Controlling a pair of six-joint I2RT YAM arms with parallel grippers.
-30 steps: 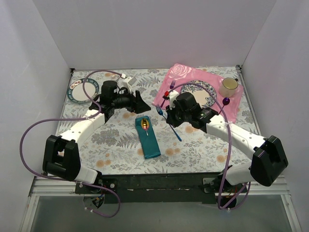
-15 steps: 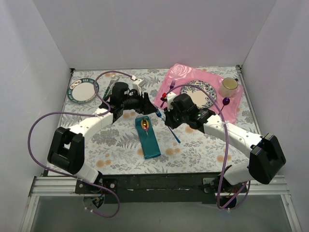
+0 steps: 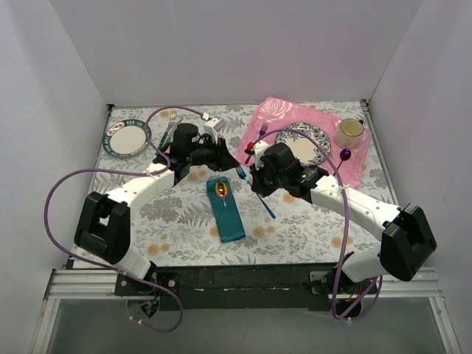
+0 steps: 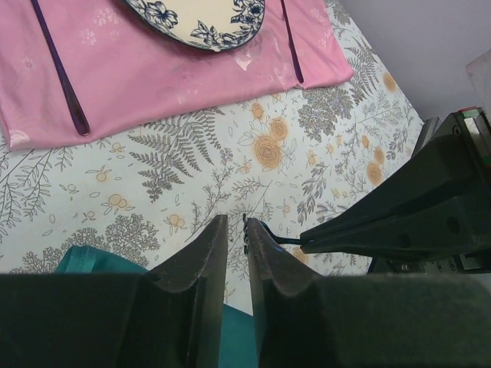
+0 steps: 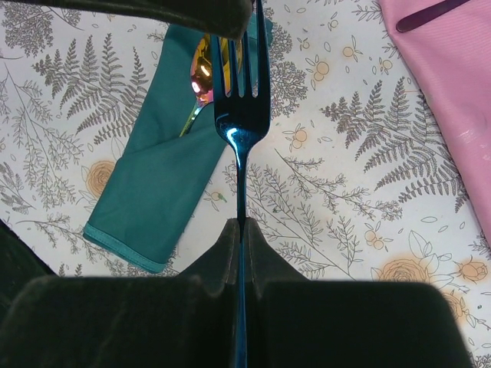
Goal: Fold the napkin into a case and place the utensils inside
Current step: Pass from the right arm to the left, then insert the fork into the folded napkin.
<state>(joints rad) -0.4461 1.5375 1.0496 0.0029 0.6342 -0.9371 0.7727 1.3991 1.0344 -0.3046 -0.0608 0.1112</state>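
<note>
The teal napkin lies folded into a narrow case (image 3: 228, 217) (image 5: 165, 176) at mid-table; a corner of it shows as teal cloth (image 4: 92, 261) in the left wrist view. A gold-pink spoon (image 3: 220, 192) (image 5: 202, 61) sticks out of its far end. My right gripper (image 3: 255, 184) (image 5: 241, 224) is shut on the handle of the blue fork (image 5: 239, 130), tines pointing away over the case's top. My left gripper (image 3: 230, 161) (image 4: 235, 222) has come to the tines (image 4: 247, 230). Its jaws stand a narrow slit apart, the tines edge-on against the right-hand finger.
A pink placemat (image 3: 295, 133) at the back right carries a patterned plate (image 3: 304, 145), a cup (image 3: 349, 133), a purple fork (image 3: 262, 131) and a purple spoon (image 3: 344, 156). Another plate (image 3: 127, 138) sits back left. The floral tablecloth (image 3: 169, 214) is walled on three sides.
My left arm has swung right to the fork's tines and its jaws have narrowed from wide to a slit. The right gripper has held the fork nearly still.
</note>
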